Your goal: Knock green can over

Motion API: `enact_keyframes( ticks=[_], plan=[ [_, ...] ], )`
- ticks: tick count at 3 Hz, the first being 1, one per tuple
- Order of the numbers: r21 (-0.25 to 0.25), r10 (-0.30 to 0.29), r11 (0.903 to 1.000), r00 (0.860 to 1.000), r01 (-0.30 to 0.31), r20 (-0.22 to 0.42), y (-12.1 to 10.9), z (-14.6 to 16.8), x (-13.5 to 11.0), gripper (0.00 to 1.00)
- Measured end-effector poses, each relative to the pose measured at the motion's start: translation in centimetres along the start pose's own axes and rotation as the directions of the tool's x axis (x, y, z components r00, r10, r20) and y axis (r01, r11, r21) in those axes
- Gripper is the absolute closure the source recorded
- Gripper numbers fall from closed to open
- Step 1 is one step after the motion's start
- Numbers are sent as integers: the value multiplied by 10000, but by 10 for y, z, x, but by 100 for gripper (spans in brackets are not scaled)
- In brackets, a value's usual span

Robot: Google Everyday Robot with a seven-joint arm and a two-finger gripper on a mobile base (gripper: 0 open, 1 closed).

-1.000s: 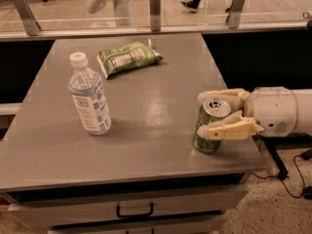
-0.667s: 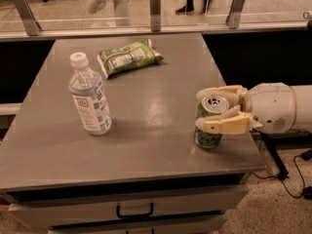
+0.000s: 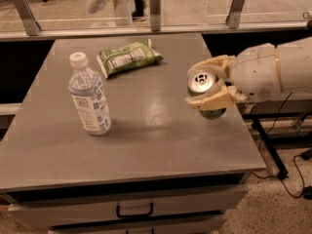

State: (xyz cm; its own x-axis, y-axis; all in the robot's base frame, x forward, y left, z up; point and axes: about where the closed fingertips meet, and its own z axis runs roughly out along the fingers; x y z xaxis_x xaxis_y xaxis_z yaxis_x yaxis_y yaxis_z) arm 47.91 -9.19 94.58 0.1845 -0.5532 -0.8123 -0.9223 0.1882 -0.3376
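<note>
Gripper [image 3: 194,85]: comes in from the right, over the right side of the table [image 3: 161,135].
Fingers [image 3: 214,99]: clamped on the can, one behind it and one in front.
Can [image 3: 204,80]: held near the table's right edge, tilted so its silver top faces left and up; its green base seems just off the tabletop, though that is hard to tell.
Bottle [image 3: 90,101]: upright on the left, well apart from the can.
Bag [image 3: 127,57]: flat at the back, between bottle and can.
</note>
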Motion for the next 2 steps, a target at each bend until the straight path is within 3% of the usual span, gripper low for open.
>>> enact_keyframes(
  ticks=[1, 2],
  plan=[
    [16, -1509, 9881, 9722, 1537, -1790, -6, 25, -18, 100],
    [-328, -2536, 9658, 9114, 2571, -3240, -6, 51, -24, 100]
  ],
)
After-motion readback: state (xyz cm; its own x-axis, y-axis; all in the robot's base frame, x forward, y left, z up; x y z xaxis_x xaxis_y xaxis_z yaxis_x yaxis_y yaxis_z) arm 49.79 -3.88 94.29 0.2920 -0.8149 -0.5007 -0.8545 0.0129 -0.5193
